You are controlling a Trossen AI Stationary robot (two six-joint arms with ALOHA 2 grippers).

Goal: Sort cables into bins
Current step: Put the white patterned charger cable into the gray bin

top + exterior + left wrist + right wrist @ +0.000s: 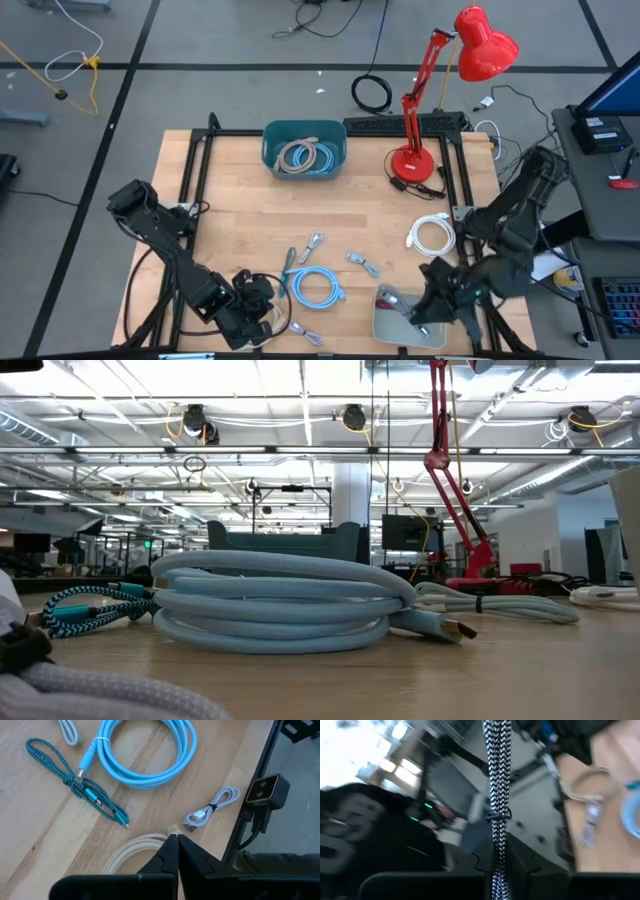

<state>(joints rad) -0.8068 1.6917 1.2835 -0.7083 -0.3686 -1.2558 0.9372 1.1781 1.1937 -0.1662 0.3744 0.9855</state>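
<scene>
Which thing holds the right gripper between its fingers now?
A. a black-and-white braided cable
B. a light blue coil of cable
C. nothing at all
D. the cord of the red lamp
A: in the right wrist view the black-and-white braided cable runs down between the fingers of the right gripper, which hangs over the pale grey tray.

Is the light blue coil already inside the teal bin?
No, the light blue coil lies on the table, apart from the teal bin.

Left hand [262, 308] closed at near table edge, right hand [425, 318] clamped, raised.
</scene>
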